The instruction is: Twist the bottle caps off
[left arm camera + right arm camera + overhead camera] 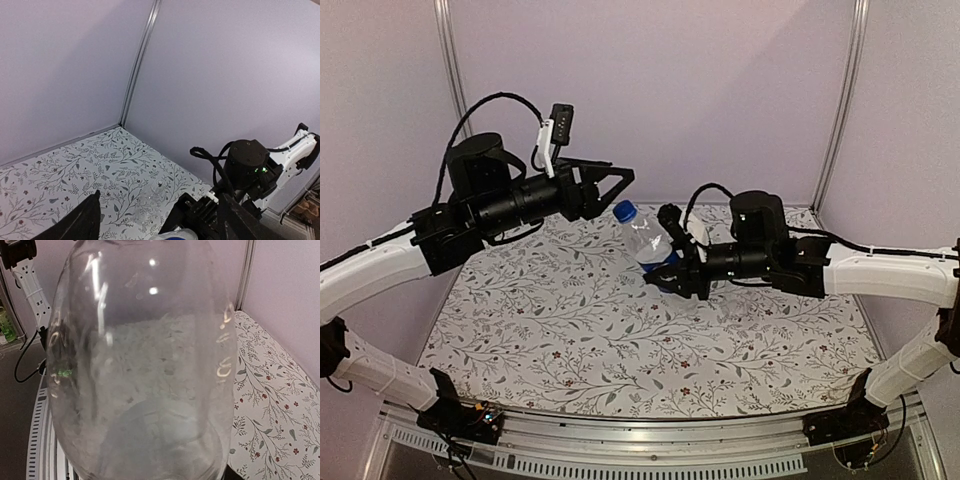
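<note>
Holding the bottle (645, 238) up off the desk (570, 340) with the right gripper (667, 268) — left gripper (618, 190) open beside the blue cap (625, 210).
From overhead I see the right gripper clamped round the lower body of the clear bottle, where a band of blue shows. The bottle is tilted, its neck leaning up and left toward the other arm. The blue cap sits on the neck, just beside the left gripper, whose jaws stand spread with nothing between them; I cannot tell whether they touch it. On the left wrist camera the two dark fingers (80, 222) sit wide apart at the bottom edge, a sliver of blue between them. My right wrist view is filled by the clear bottle wall — the floral desk shows at the right.
</note>
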